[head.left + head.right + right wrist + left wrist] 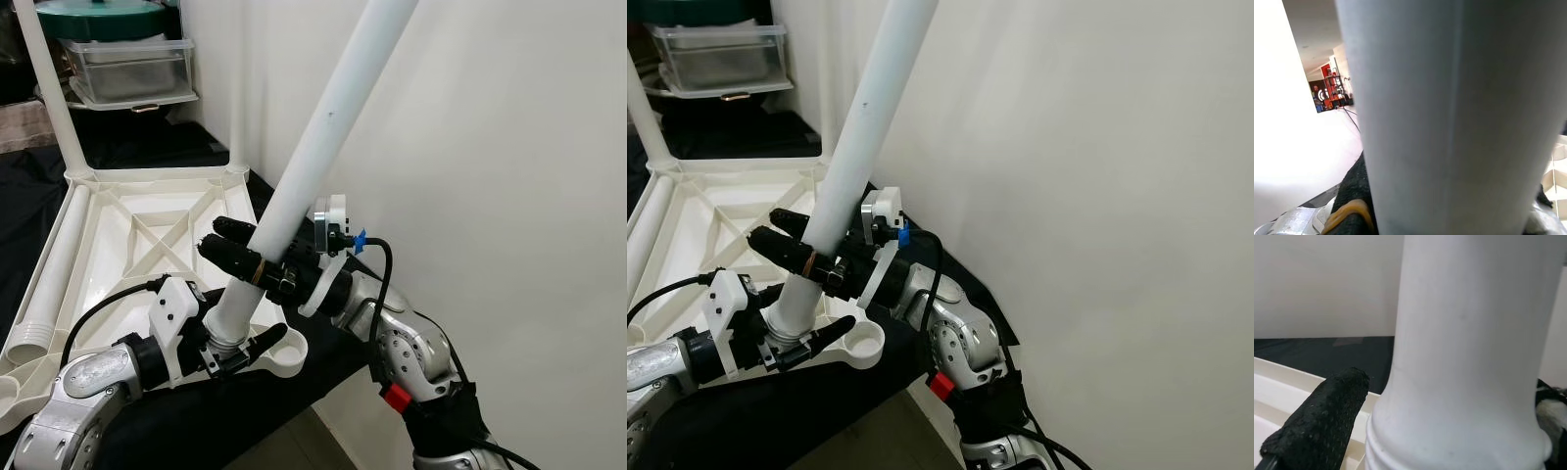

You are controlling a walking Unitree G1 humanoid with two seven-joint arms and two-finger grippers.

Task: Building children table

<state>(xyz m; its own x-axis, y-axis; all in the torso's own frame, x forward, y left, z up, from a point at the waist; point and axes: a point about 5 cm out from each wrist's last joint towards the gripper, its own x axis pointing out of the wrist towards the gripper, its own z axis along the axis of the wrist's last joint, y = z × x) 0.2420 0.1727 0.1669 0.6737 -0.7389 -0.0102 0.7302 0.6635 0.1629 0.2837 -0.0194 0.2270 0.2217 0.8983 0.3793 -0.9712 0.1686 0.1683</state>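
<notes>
An upside-down white table top (118, 178) lies on a black cloth. A long white table leg (323, 127) stands tilted, leaning toward the wall, with its ribbed lower end (1449, 440) just beside the near right corner socket (289, 354). My left gripper (235, 348) is open around the leg at that lower end, one black finger (1317, 431) showing beside it. A little higher, my right gripper (245, 250) is shut on the same leg (1449, 122), its black fingers (789, 240) wrapped across it.
Another leg (49, 88) stands upright in the far left corner, and a loose one (49, 284) lies along the table top's left side. Clear plastic bins (127, 59) sit behind. A white wall (490, 147) rises close on the right.
</notes>
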